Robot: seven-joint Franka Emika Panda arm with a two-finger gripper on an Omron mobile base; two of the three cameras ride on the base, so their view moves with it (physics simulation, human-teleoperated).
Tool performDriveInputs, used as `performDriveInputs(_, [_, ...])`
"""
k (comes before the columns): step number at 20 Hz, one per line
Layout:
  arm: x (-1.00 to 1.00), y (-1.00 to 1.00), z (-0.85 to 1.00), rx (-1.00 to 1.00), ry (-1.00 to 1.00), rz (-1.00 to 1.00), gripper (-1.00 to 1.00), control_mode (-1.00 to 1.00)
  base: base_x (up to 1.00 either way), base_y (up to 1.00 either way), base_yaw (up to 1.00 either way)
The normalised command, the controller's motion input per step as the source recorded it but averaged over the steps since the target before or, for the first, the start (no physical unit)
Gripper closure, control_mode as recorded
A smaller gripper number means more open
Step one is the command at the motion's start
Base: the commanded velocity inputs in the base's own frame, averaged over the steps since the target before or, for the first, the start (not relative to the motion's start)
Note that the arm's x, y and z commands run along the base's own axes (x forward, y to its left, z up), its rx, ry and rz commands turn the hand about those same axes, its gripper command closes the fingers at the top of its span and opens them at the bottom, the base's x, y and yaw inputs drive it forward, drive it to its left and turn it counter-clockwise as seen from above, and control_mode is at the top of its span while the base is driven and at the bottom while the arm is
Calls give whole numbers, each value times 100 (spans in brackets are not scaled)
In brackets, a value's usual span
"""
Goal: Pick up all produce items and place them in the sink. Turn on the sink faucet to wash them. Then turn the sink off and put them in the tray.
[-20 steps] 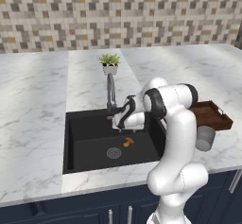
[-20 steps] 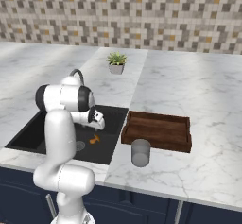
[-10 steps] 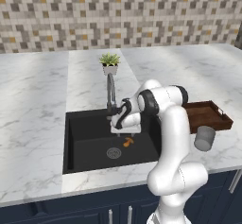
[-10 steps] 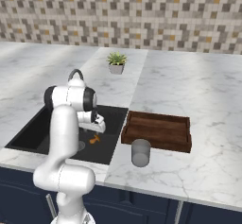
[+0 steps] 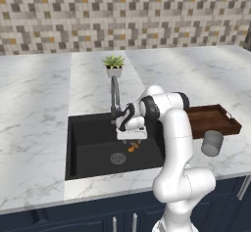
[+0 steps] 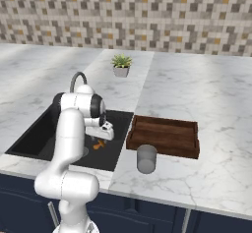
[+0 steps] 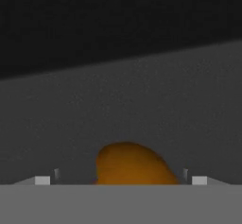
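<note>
While the black sink (image 5: 93,148) fills the middle of the left base view, the wide-open gripper (image 5: 131,137) hangs just above the tiny mushroom (image 5: 133,147) on its floor, right of the drain. Closing off-centre would likely squirt that rounded cap sideways.

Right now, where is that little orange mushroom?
The mushroom lies on the floor of the black sink, just right of the round drain and directly under the open gripper.
</note>
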Motion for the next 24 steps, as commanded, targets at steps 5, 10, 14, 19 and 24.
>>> performDriveInputs(5, [0, -13, -33, -1, 9, 0, -100, -100, 0, 0, 0])
performDriveInputs(10, [0, -6, -33, -1, 8, 0, -100, -100, 0, 0, 0])
performDriveInputs(14, [-1, -6, -31, -1, 8, 0, -100, -100, 0, 0, 0])
performDriveInputs(19, [1, -1, -29, 0, 10, 0, 100, -100, 0, 0, 0])
performDriveInputs(24, [2, 0, -26, 0, 12, 0, 100, -100, 0, 0, 0])
